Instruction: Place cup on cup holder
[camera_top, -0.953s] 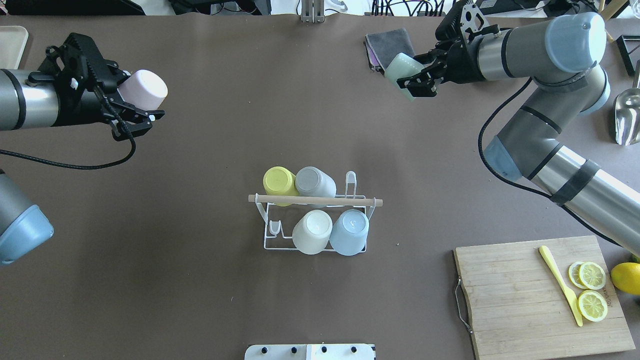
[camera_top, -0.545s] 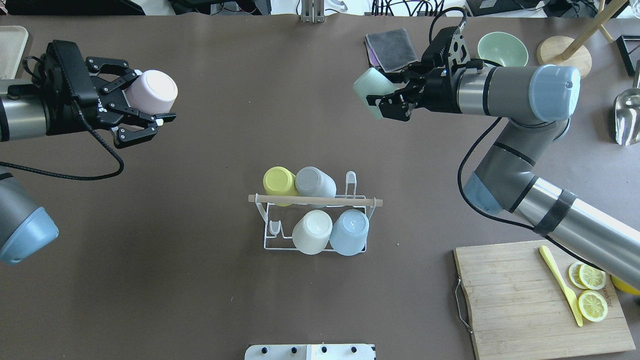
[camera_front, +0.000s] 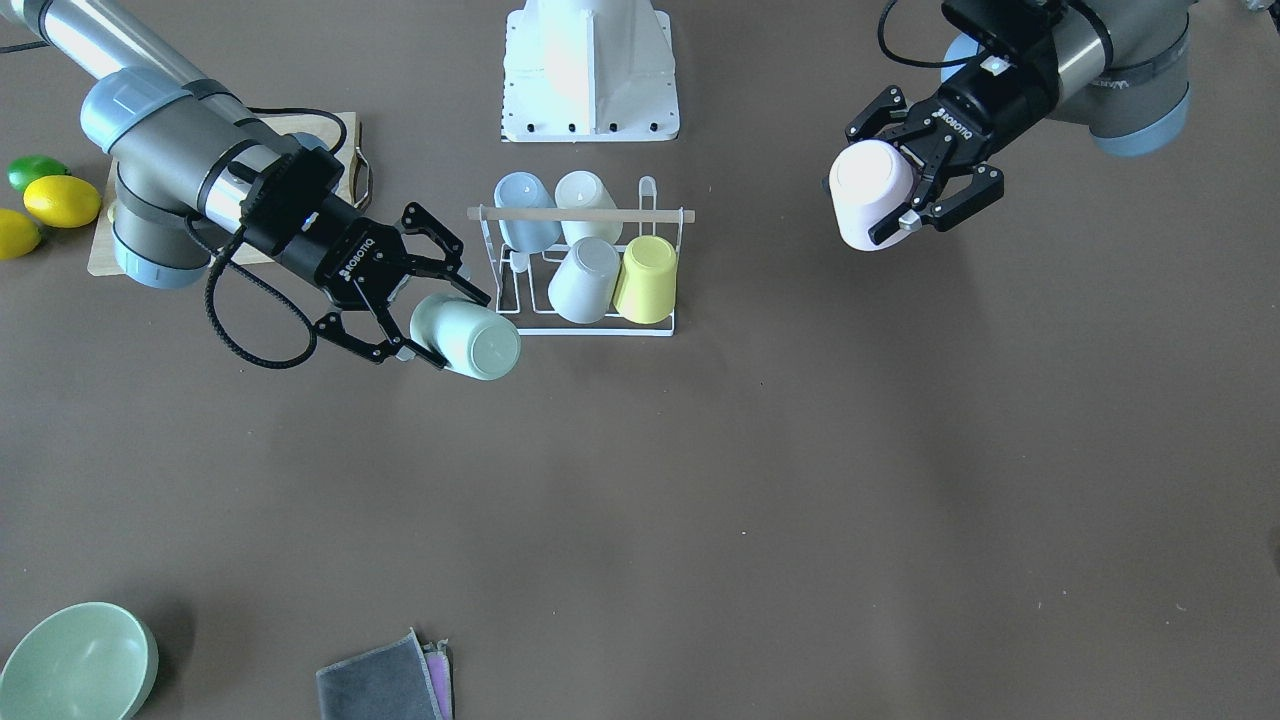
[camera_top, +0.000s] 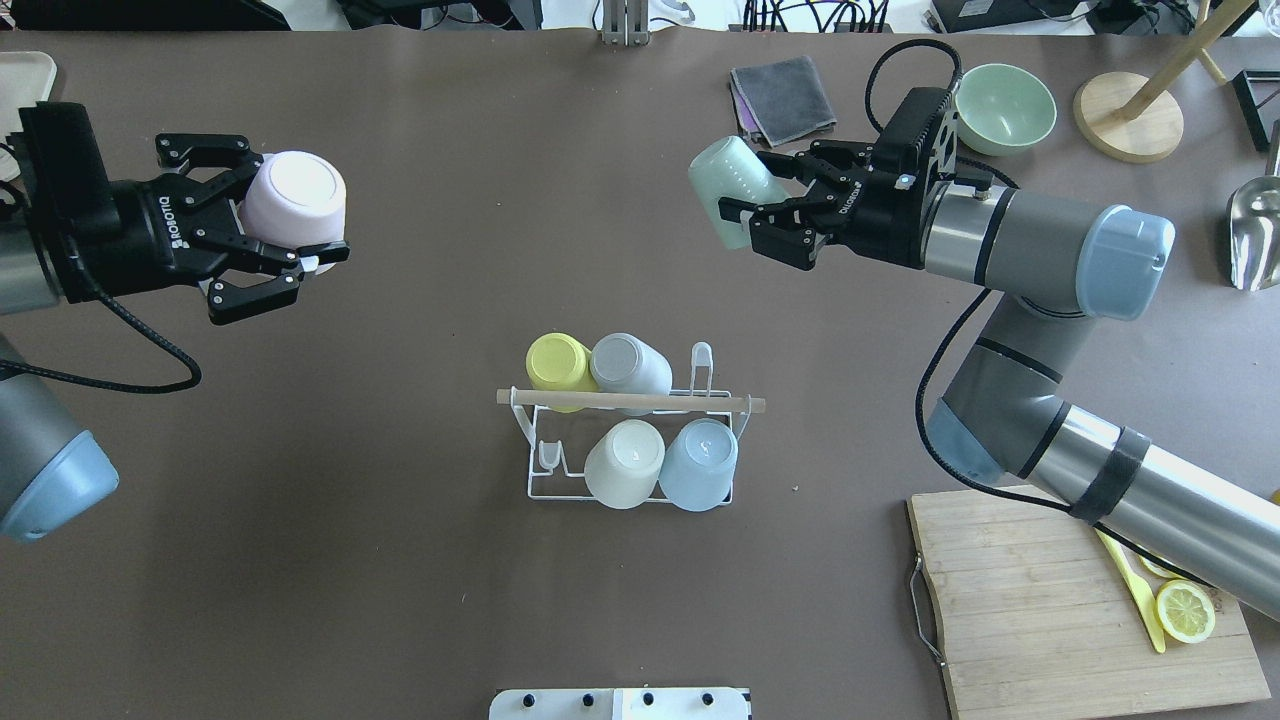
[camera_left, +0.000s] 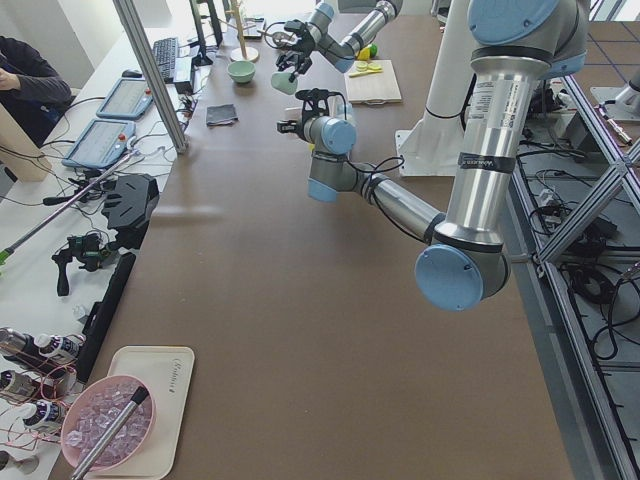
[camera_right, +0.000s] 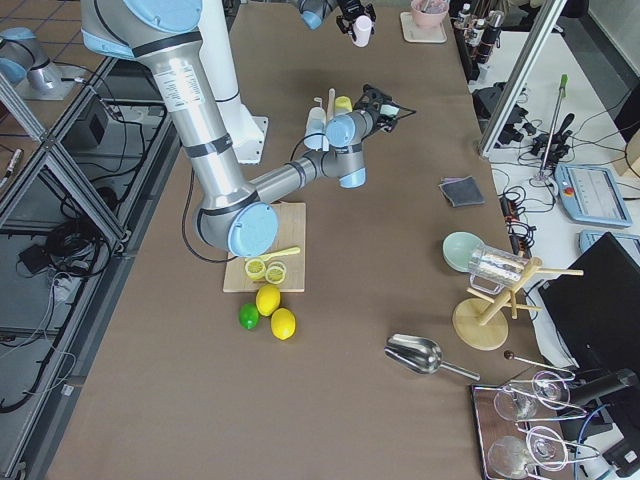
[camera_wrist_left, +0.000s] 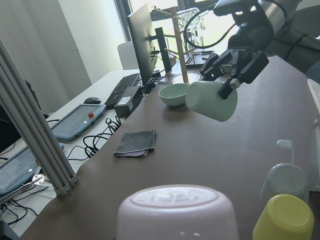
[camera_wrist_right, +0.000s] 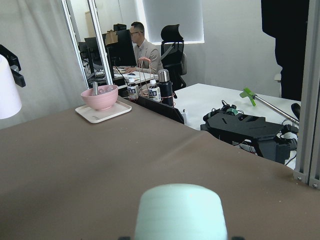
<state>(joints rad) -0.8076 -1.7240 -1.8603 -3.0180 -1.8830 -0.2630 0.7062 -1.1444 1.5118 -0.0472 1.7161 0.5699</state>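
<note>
The white wire cup holder (camera_top: 630, 402) with its wooden rod stands mid-table, also in the front view (camera_front: 580, 214). It carries a yellow (camera_top: 558, 362), a grey (camera_top: 628, 365), a white (camera_top: 625, 462) and a light blue cup (camera_top: 700, 462). One prong (camera_top: 703, 362) at the far right and one (camera_top: 549, 455) at the near left are bare. My left gripper (camera_top: 285, 215) is shut on a pink cup (camera_top: 300, 190), held in the air far left of the holder. My right gripper (camera_top: 745, 190) is shut on a mint green cup (camera_top: 715, 175), in the air beyond the holder's right end.
A wooden cutting board (camera_top: 1040, 590) with a lemon slice and a yellow knife lies near right. A green bowl (camera_top: 1003, 95), a grey cloth (camera_top: 785, 95), a wooden stand base (camera_top: 1128, 115) and a metal scoop (camera_top: 1255, 235) sit at the far right.
My right gripper has swung left toward the table's middle with the green cup. My left wrist has rotated, turning the pink cup. Both cups stay gripped.
</note>
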